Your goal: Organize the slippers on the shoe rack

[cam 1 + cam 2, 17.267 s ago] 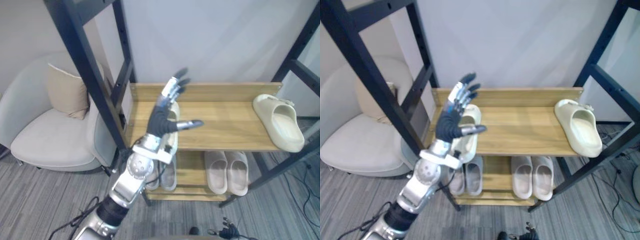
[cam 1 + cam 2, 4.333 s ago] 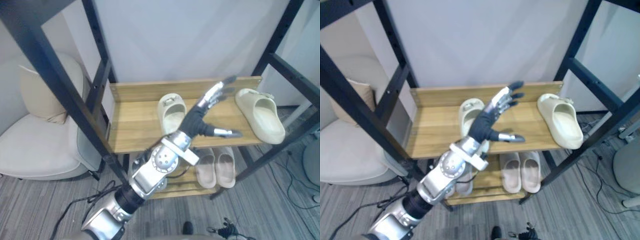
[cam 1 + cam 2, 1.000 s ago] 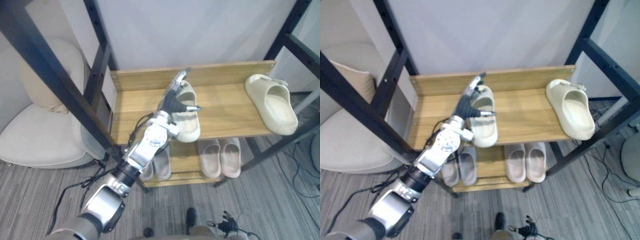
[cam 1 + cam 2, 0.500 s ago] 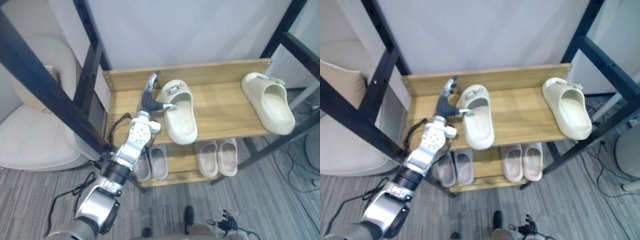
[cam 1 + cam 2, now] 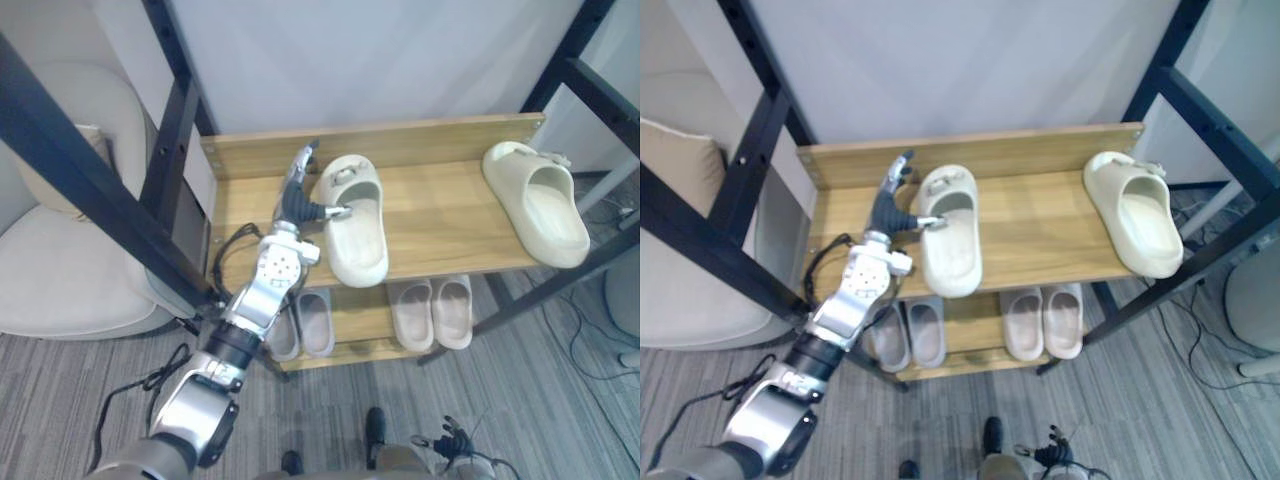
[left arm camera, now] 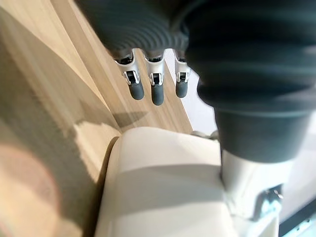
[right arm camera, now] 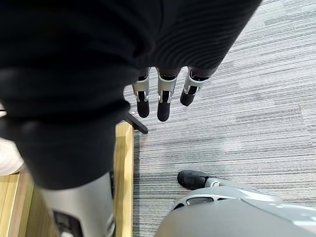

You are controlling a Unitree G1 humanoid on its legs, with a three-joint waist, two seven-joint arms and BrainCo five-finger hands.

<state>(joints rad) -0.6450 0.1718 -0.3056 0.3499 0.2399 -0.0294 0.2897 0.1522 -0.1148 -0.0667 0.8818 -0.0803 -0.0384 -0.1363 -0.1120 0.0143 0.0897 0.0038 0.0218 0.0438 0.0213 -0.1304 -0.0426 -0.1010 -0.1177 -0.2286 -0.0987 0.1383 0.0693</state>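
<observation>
The two cream foam slippers of the unsorted pair lie well apart on the top wooden shelf of the shoe rack point(image 5: 440, 215): the nearer slipper point(image 5: 352, 225) left of centre with its heel jutting over the front edge, the far slipper point(image 5: 545, 205) at the right end. The left hand point(image 5: 298, 195) stands just beside the nearer slipper's left flank, fingers straight and released, its thumb reaching sideways to the mouth under the strap; it grips nothing. These moulded slides look light, springy rather than floppy, and smooth-soled, so one would likely skate across the wood under a side push. The broad strap, thumb inside and fingers over it, seems the surest place to take hold. On the lower shelf a grey pair point(image 5: 305, 325) and a beige pair point(image 5: 432, 312) already sit side by side. The eye views give the layout and the gap between the mates. The left wrist view adds the close detail: dark fingertips point(image 6: 157, 94) hanging over bare wood clear of the slipper's wall point(image 6: 163, 187), with the thumb over the cream foam, though contact cannot be confirmed. The right wrist view shows the right hand point(image 7: 159, 94) hanging relaxed and empty over grey carpet point(image 7: 222, 123)
</observation>
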